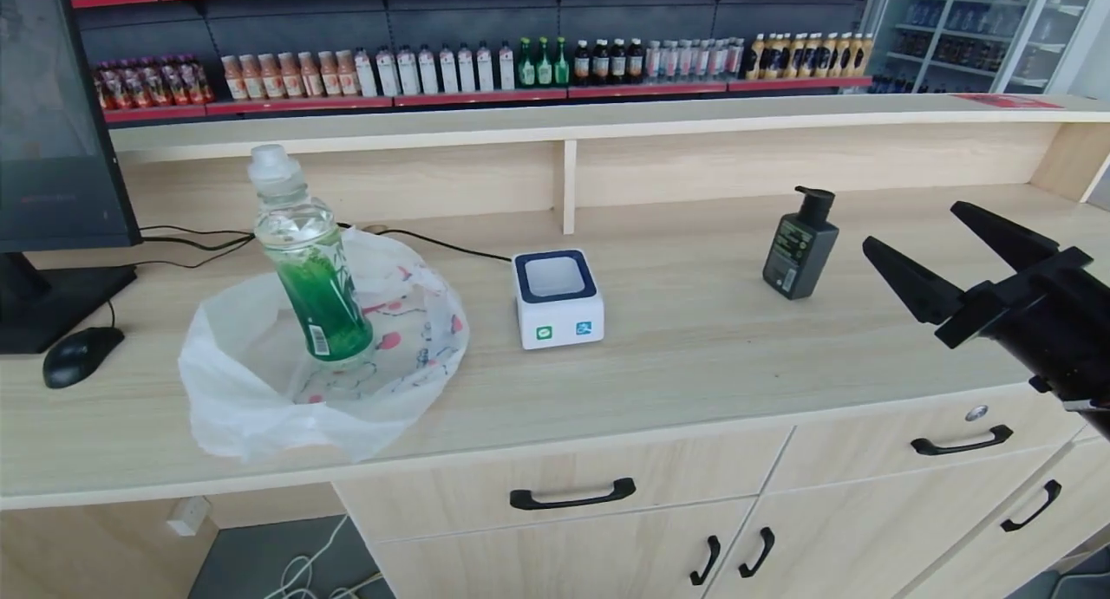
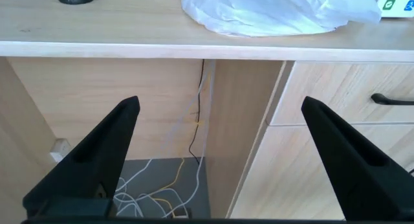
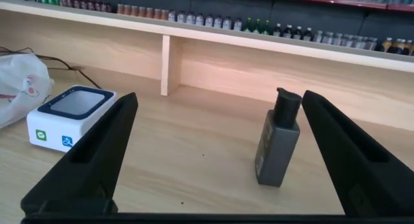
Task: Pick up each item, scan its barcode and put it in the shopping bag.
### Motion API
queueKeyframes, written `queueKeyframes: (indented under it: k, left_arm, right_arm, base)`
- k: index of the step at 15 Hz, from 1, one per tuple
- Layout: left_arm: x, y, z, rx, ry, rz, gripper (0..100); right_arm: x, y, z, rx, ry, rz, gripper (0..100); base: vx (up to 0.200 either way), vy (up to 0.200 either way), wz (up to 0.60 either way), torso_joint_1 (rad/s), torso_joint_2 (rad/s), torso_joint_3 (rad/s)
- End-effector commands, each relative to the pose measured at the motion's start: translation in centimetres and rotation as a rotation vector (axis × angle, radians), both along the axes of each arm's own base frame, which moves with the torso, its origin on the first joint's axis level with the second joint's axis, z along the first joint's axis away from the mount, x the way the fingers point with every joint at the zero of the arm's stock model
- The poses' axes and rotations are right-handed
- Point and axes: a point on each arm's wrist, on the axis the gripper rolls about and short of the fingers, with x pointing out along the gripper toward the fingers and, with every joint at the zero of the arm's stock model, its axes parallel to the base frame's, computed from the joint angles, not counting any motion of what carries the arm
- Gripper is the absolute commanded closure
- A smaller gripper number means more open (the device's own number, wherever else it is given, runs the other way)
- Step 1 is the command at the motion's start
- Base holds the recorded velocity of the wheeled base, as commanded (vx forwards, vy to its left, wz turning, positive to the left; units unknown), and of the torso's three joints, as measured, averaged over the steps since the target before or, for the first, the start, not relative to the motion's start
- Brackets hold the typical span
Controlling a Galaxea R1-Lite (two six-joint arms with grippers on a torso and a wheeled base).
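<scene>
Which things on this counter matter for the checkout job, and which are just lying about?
Job: pump bottle, scanner, shopping bag, green bottle already standing in it.
Lying about: mouse, monitor, cable.

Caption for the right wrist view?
Open right gripper faces upright pump bottle; scanner stands apart on the counter.

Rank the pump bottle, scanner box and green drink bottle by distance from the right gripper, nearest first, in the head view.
1. Pump bottle, just left of the right gripper.
2. Scanner box, in the middle.
3. Green drink bottle, far left, in the shopping bag.
</scene>
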Motion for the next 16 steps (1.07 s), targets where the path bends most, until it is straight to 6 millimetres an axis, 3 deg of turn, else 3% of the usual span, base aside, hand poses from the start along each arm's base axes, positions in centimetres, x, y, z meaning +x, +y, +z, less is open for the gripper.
queueKeyframes:
  k: [1,4,10,12,14,16]
  left_arm:
    - [0.0,0.0,0.0,0.001,-0.001,0.001,0]
    - [0.0,0.0,0.0,0.002,-0.001,-0.001,0]
    - [0.0,0.0,0.0,0.001,-0.001,-0.001,0]
    - [0.0,0.0,0.0,0.002,-0.001,-0.001,0]
    - [0.0,0.0,0.0,0.001,-0.001,-0.001,0]
    - [0.0,0.0,0.0,0.001,-0.001,-0.001,0]
  right_arm:
    - [0.2,0.0,-0.3,-0.001,0.010,0.001,0]
    - [0.4,0.1,-0.4,-0.001,0.017,0.002,0]
    - [0.5,0.0,-0.7,-0.002,0.028,0.001,0]
    - [0.2,0.0,-1.1,-0.006,0.047,0.000,0]
    - [0.2,0.1,-1.4,-0.006,0.059,0.001,0]
    - [0.3,0.1,-1.4,-0.035,0.048,-0.012,0]
  base:
    - [0.000,-0.200,0.00,0.002,0.00,0.007]
    - [0.000,-0.200,0.00,0.002,0.00,0.001]
    - [0.000,-0.200,0.60,0.002,0.00,0.001]
    - [0.000,-0.200,0.00,0.000,0.00,0.002]
    - [0.200,-0.200,0.00,0.002,0.00,0.000]
    - [0.200,0.000,0.00,-0.007,0.00,0.002]
